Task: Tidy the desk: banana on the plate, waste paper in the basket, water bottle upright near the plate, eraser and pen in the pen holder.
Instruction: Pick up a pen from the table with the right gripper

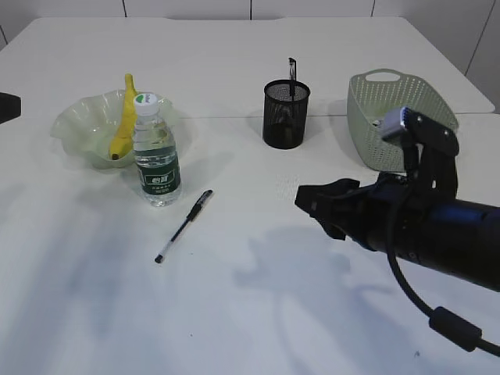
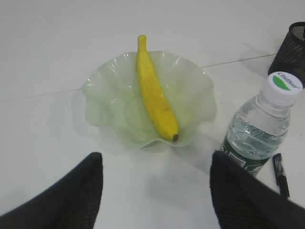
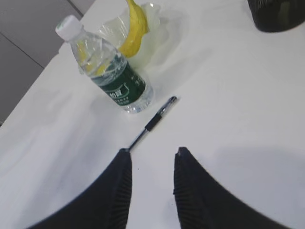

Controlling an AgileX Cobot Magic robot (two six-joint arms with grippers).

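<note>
— Where's the pen (image 1: 183, 226), then?

— Flat on the table (image 1: 258, 312), just in front of the bottle (image 1: 156, 152) and slanting away from it, cap end nearest the bottle. My right gripper (image 3: 151, 162) hangs well to the right of it, high above the table, fingers (image 3: 119, 191) set narrow with nothing between them.

— How will it take a grip?

— I'd guess light, stiff and slick: a thin barrel that rolls if I nudge it. I'd close across the dark grip section, square to its length.

— And your other hand?

— My left gripper (image 2: 155, 191) is spread wide and empty, hovering before the plate (image 2: 190, 95), left of the bottle. The banana (image 2: 155, 95) already lies on that plate.

— Farther back?

— Right of the bottle and beyond it stands the holder (image 1: 286, 115) with something thin sticking up from it; right again, the basket (image 1: 367, 117). Whether the eraser is in the holder I can't tell.
</note>
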